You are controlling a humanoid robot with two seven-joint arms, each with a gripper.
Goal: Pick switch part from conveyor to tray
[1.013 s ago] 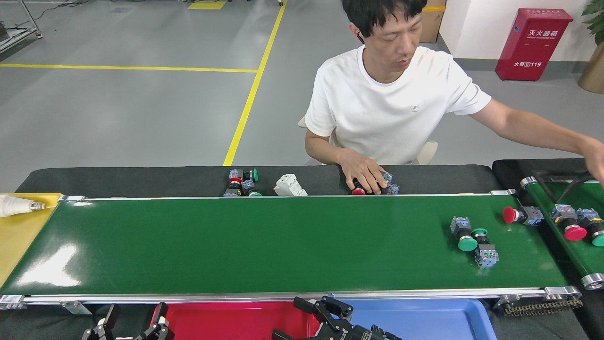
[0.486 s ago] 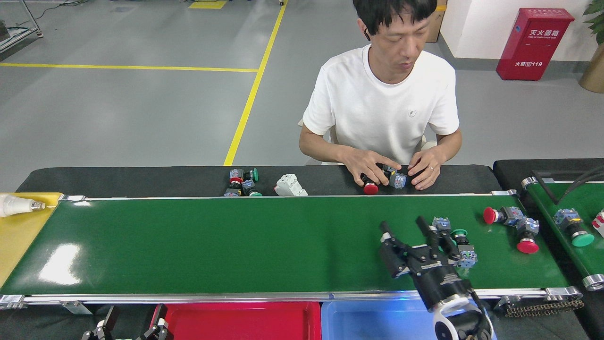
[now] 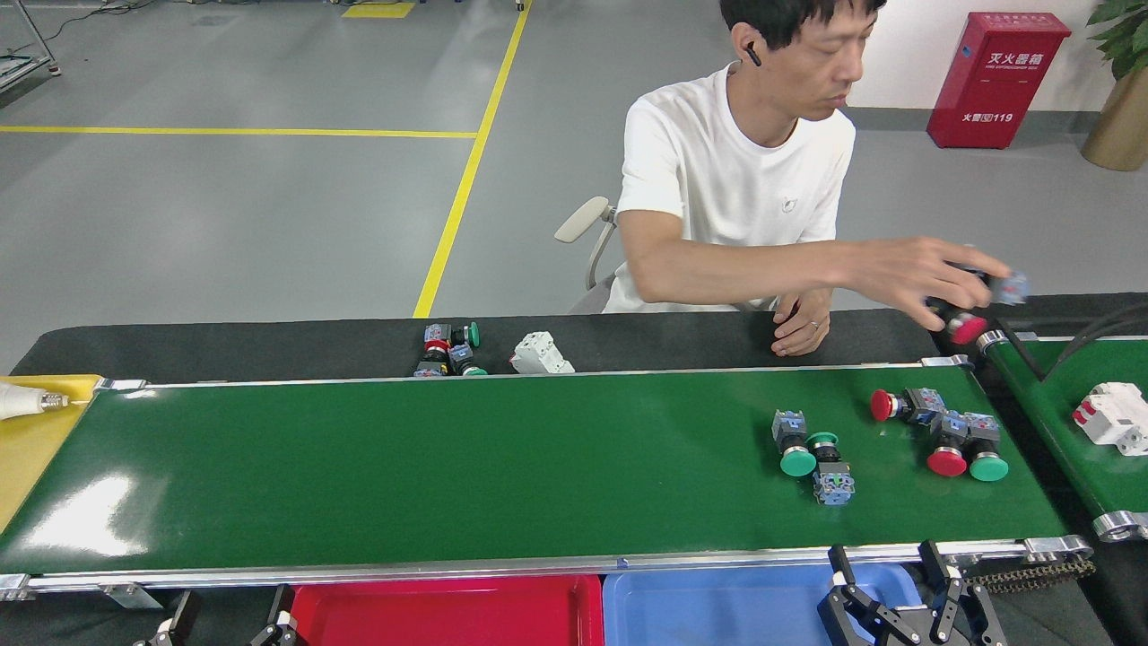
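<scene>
Lying on the conveyor (image 3: 448, 467) just beyond and slightly left of the right gripper (image 3: 906, 592), two green switch parts (image 3: 812, 453), long axes running roughly toward the near rail; right gripper hanging over the blue tray (image 3: 717, 610), jaws spread wide, holding nothing, far nearer the parts than the left gripper (image 3: 224, 624), which is barely in frame, jaw state unclear. Differing from half a second back: right gripper pulled off the belt to the near edge, parts drifted left, person's hand (image 3: 933, 278) reaching right with a red switch.
</scene>
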